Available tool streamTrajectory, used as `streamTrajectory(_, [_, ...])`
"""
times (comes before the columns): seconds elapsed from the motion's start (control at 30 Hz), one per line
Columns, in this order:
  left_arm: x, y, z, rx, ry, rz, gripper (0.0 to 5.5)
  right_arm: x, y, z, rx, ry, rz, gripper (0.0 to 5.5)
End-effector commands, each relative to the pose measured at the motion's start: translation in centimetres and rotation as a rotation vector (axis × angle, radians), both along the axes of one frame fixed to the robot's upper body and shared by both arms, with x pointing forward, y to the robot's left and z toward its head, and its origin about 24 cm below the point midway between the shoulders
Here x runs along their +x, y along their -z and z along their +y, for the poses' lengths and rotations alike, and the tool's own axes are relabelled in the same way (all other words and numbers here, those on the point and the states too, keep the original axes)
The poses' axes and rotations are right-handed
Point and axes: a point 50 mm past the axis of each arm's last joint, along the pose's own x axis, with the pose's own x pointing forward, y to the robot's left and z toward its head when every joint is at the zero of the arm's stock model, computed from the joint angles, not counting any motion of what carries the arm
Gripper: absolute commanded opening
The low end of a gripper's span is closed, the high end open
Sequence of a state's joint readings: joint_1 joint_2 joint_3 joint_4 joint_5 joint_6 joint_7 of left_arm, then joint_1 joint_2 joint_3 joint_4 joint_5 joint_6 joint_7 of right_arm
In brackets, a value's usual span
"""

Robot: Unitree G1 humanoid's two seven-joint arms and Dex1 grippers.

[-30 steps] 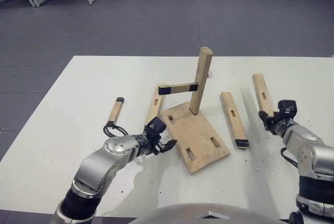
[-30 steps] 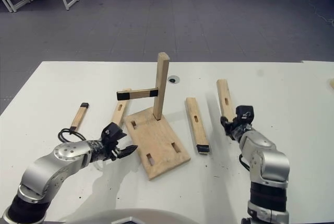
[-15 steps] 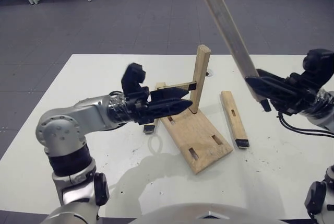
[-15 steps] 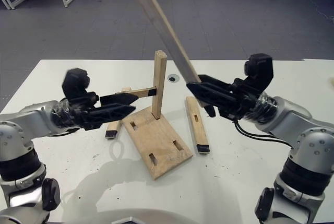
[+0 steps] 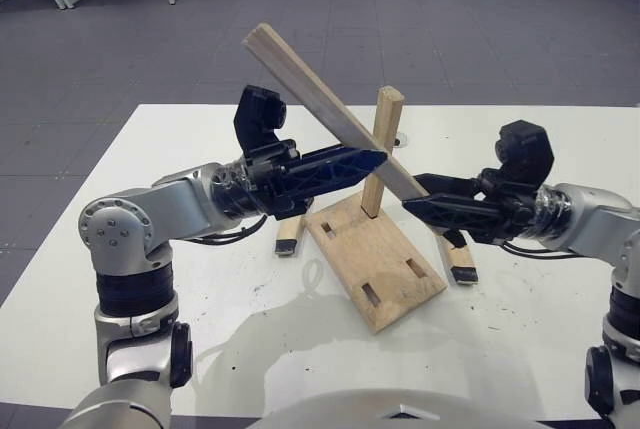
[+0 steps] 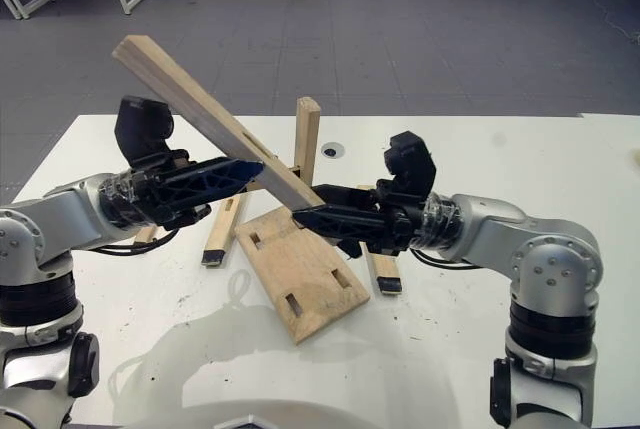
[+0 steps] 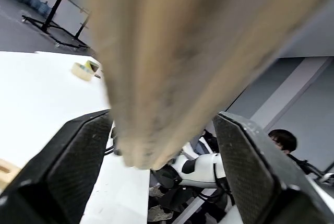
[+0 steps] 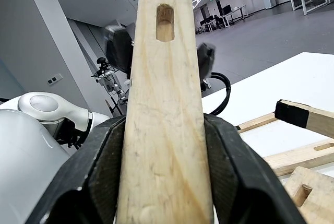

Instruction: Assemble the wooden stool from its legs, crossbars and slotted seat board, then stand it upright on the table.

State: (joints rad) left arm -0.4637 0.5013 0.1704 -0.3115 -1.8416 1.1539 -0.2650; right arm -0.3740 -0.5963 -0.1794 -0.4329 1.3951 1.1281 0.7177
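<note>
My right gripper is shut on the lower end of a long slotted wooden leg, held slanting up toward my left above the seat board. The right wrist view has this leg clamped between both fingers. My left gripper is at the leg's middle, open, and the leg lies between its spread fingers. One leg stands upright in the board. Its crossbar is mostly hidden behind the gripper.
Another slotted leg lies on the white table right of the board, under my right arm. A piece with a black end lies left of the board. The table's near side is bare.
My right gripper lifted a leg off the table, then swung it down and leftward over the board. My left arm rose from near the table into the air, then to the held leg.
</note>
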Motion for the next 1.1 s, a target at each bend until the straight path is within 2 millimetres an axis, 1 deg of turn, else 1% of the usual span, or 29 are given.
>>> streamTrajectory(0.03, [0.3, -0.2, 0.0, -0.014, -0.036, 0.029, 3.00, 0.1, 0.2, 0.5, -0.015, 0.018, -0.020, 2.05])
streamTrajectory(0.17, [-0.1, 0.0, -0.1, -0.005, -0.026, 0.033, 2.34, 0.0, 0.2, 0.6, -0.010, 0.008, -0.014, 2.05])
streamTrajectory(0.33, [-0.4, -0.2, -0.1, -0.038, -0.012, 0.024, 2.28, 0.5, -0.2, 0.4, -0.018, 0.047, -0.026, 2.05])
streamTrajectory(0.37, [-0.4, -0.2, 0.0, -0.057, -0.021, 0.014, 2.28, 0.5, -0.2, 0.4, -0.003, 0.033, 0.004, 2.45])
streamTrajectory(0.47, [0.1, 0.2, 0.6, -0.077, -0.073, -0.001, 2.21, 0.4, -0.6, 0.2, 0.012, 0.015, 0.035, 2.96])
streamTrajectory(0.53, [0.3, 0.6, 1.2, -0.071, -0.108, 0.000, 2.16, 0.5, -0.7, -0.6, -0.036, 0.062, 0.021, 3.29])
streamTrajectory(0.57, [0.3, 0.8, 1.9, -0.051, -0.134, -0.004, 2.11, 0.4, -0.7, -1.4, -0.074, 0.081, 0.011, 3.41])
streamTrajectory(0.67, [0.1, 1.7, 5.0, 0.066, -0.252, -0.030, 2.08, 0.1, -0.9, -4.3, -0.157, 0.168, -0.005, 3.41])
streamTrajectory(0.7, [0.0, 1.9, 5.9, 0.121, -0.293, -0.052, 2.07, 0.2, -0.7, -4.9, -0.182, 0.204, -0.006, 3.41])
streamTrajectory(0.77, [-0.4, 2.4, 7.2, 0.244, -0.355, -0.113, 2.07, 0.7, 0.7, -5.1, -0.248, 0.282, -0.003, 3.41])
streamTrajectory(0.83, [0.2, 3.6, 7.4, 0.357, -0.416, -0.189, 2.07, 0.6, 2.6, -4.3, -0.303, 0.317, 0.006, 3.41])
streamTrajectory(0.9, [0.8, 5.5, 6.8, 0.447, -0.430, -0.266, 2.07, 0.2, 3.8, -3.3, -0.336, 0.312, 0.005, 3.41])
streamTrajectory(1.0, [1.9, 8.3, 6.6, 0.540, -0.396, -0.339, 2.07, 0.0, 4.8, -2.8, -0.386, 0.304, -0.004, 3.41])
streamTrajectory(1.1, [2.7, 9.6, 6.8, 0.561, -0.377, -0.379, 2.07, 0.1, 5.1, -2.9, -0.405, 0.301, -0.016, 3.41])
